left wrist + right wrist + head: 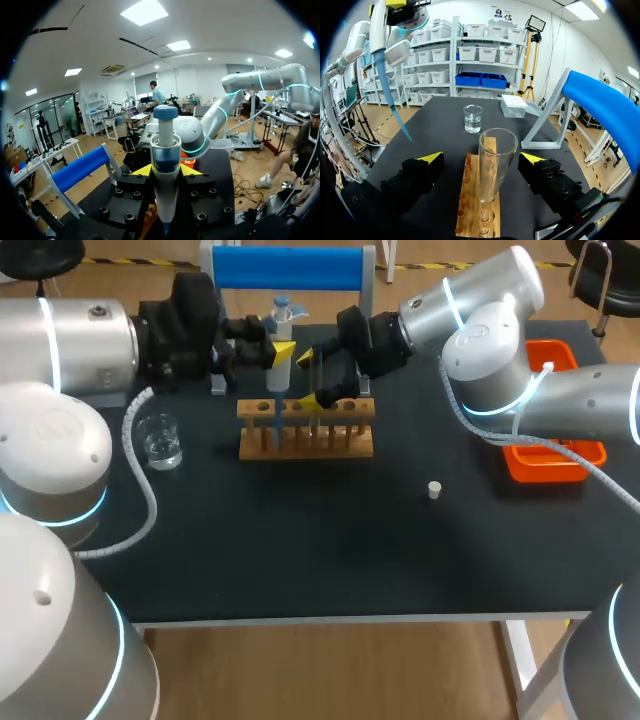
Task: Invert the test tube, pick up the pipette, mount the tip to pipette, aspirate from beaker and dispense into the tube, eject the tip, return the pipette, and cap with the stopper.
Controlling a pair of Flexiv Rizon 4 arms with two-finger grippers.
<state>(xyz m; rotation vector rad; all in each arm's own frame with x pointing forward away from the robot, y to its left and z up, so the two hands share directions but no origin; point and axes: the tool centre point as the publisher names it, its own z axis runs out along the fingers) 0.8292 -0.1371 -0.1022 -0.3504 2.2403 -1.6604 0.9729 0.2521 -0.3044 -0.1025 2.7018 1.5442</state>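
Note:
My left gripper (272, 348) is shut on the white and blue pipette (165, 160), its yellow fingertips (141, 170) pressing on the body from both sides. The pipette hangs upright, and its blue tip (275, 423) points down at the left part of the wooden rack (305, 440). In the rack a clear test tube (495, 162) stands upright, mouth up. My right gripper (482, 166) is open, with a finger on each side of the tube and a gap to both. The beaker (160, 440) of water stands left of the rack. A small white stopper (434, 490) lies on the mat to the right.
Behind the rack stands the blue-topped pipette stand (290, 268). An orange tray (555, 460) sits at the table's right edge under my right arm. A white box (514, 105) lies beyond the rack, near the stand's foot.

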